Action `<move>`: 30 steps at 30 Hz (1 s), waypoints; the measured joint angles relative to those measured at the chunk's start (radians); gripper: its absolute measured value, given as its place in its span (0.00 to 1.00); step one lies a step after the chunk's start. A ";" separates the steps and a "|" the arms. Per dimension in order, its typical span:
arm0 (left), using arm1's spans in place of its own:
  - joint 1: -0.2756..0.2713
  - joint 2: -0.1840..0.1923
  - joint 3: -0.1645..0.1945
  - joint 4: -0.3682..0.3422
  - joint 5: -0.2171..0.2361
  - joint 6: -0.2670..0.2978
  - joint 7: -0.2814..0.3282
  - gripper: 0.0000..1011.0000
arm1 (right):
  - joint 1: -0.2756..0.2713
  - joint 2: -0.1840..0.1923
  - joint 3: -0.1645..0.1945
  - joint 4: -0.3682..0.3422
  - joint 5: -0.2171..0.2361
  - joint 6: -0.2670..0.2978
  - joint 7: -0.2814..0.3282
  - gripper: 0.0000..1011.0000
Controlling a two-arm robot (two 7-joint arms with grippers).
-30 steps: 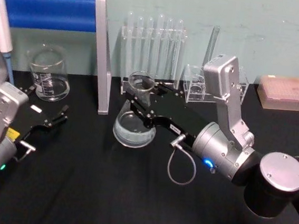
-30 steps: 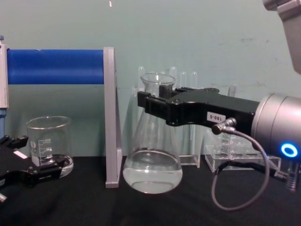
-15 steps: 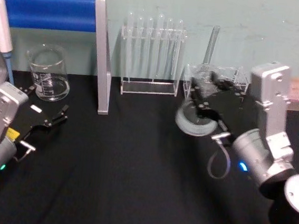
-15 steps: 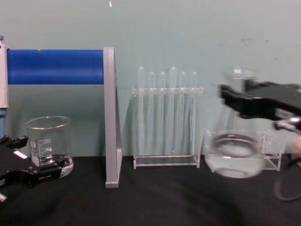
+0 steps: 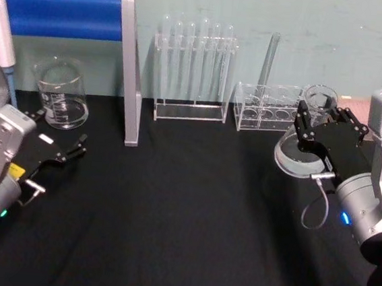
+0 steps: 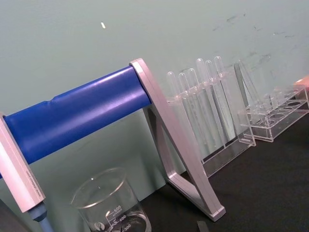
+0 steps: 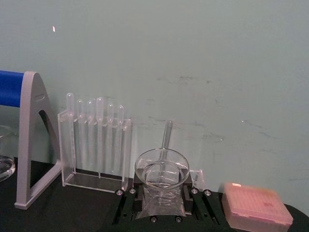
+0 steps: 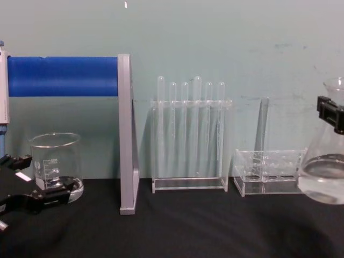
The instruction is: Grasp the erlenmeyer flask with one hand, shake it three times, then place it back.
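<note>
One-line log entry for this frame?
phase: flask in hand | right gripper: shut on erlenmeyer flask neck, far right by small rack | contents: clear liquid | left gripper: open, parked left near beaker

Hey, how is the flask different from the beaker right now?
Shape: the flask is conical with a narrow neck; the beaker is straight-walled with a wide mouth. Support: the flask is gripped at its neck by the right gripper, at the right of the table; the beaker stands free at its far left. Contents: the flask holds clear liquid across its base; what the beaker holds I cannot tell. Both are clear glass.
</note>
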 joint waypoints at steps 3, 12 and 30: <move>0.000 0.000 0.000 0.000 0.000 0.000 0.000 0.99 | 0.011 -0.006 -0.002 0.012 0.000 0.000 0.021 0.44; 0.000 0.000 0.000 0.000 0.000 0.000 0.000 0.99 | 0.087 -0.018 -0.067 0.085 0.009 -0.014 0.160 0.44; 0.000 0.000 0.000 0.000 0.000 0.000 0.000 0.99 | 0.194 -0.026 -0.177 0.186 0.059 -0.051 0.382 0.44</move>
